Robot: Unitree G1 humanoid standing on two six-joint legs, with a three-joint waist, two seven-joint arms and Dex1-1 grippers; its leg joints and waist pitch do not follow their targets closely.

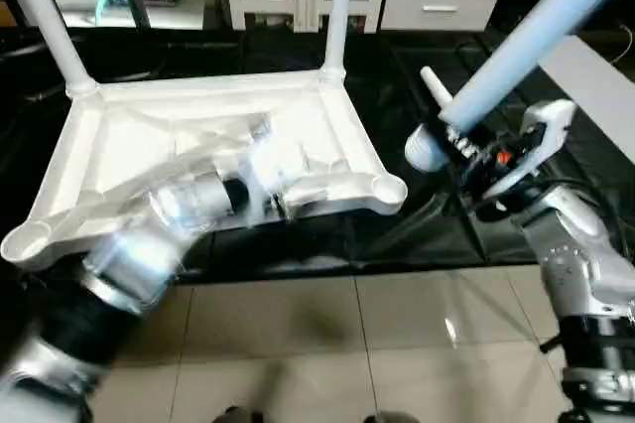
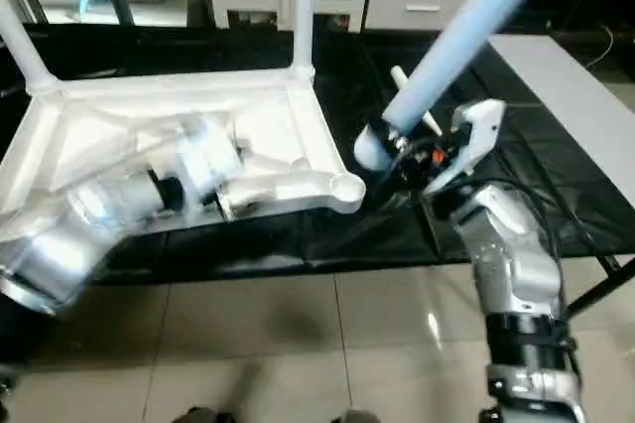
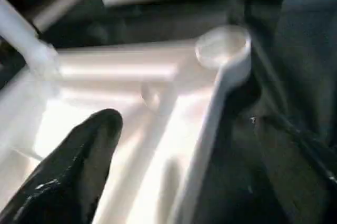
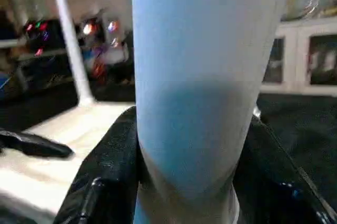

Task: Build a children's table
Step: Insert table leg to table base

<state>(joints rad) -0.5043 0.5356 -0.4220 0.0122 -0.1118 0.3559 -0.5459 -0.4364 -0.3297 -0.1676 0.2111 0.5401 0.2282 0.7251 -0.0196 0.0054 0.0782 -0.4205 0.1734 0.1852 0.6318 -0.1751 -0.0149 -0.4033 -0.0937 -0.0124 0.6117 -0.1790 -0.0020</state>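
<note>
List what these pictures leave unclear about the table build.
- Left end effector: blurred over the table top in the eye views, so contact cannot be told.
- Held leg: upper end cut off by the picture edge.
- Right end effector: the leg hides its fingertips in the right wrist view.

Head pair high, facing down; wrist views close along each tool, sharing the table top.

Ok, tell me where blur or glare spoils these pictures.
Left eye view: the left arm is smeared by motion blur over the table top. Left wrist view: soft focus, glare on the ribs. Right wrist view: the leg looms close and blurred.
</note>
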